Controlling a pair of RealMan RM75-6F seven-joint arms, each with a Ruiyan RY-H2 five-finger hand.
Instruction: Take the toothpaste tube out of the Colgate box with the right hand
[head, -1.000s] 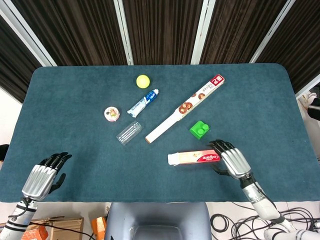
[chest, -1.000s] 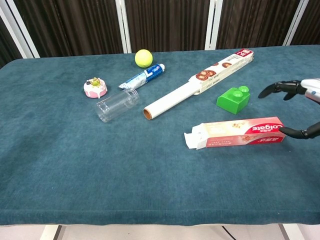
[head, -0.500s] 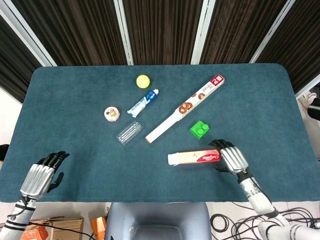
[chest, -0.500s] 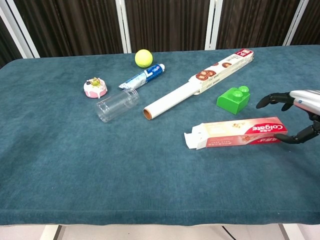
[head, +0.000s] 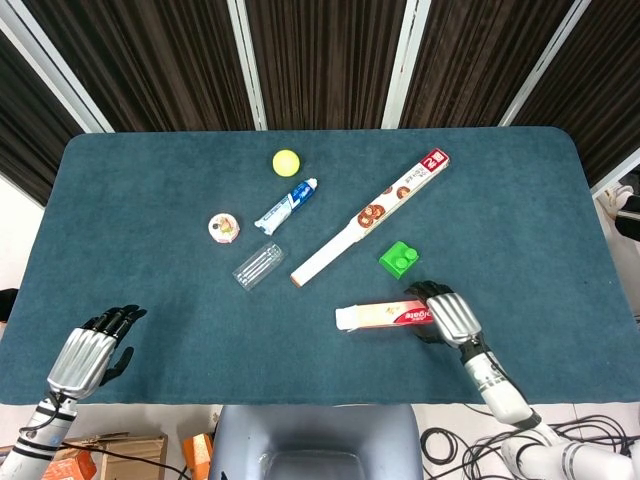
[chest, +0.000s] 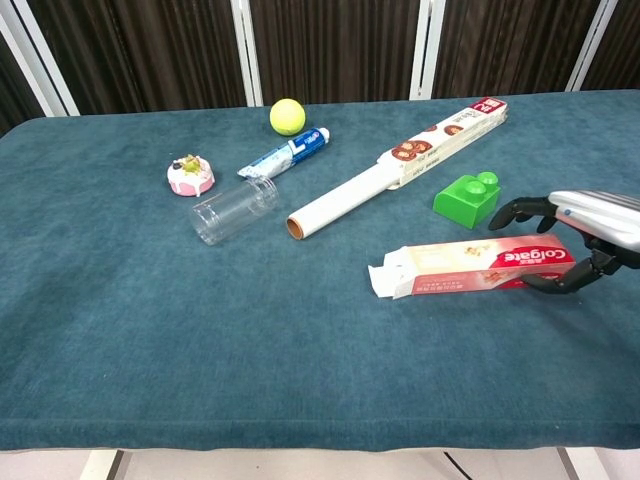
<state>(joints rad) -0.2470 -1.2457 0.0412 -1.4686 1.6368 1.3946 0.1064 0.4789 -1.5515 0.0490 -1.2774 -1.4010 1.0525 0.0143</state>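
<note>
The Colgate box (head: 387, 316) lies flat on the blue-covered desk (head: 150, 200) near its front edge, right of centre, its long side roughly parallel to that edge. Its left end flap stands open, seen in the chest view; the tube inside cannot be made out. The right hand (head: 447, 315) is at the box's right end, by the Colgate lettering: in the chest view its fingers (chest: 520, 208) arch over the far side of that end while the thumb curls in from the near side, so the box end sits between them. Whether they actually press on the cardboard cannot be told; the fingers are parted, not clenched. The left hand (head: 88, 353) hovers over the front left corner of the desk, well apart from the box, fingers loosely spread and holding nothing. Just beyond the box's right end sits a green building block (head: 400, 259). A long cling-film box (head: 398, 195) with its white roll sliding out runs diagonally from the block's far side toward the desk's middle. Further left are a clear plastic tube (head: 259, 265), a blue-and-white toothpaste tube (head: 286, 205), a small pink cake toy (head: 223, 227), and a yellow ball (head: 286, 162) toward the far edge.
</note>
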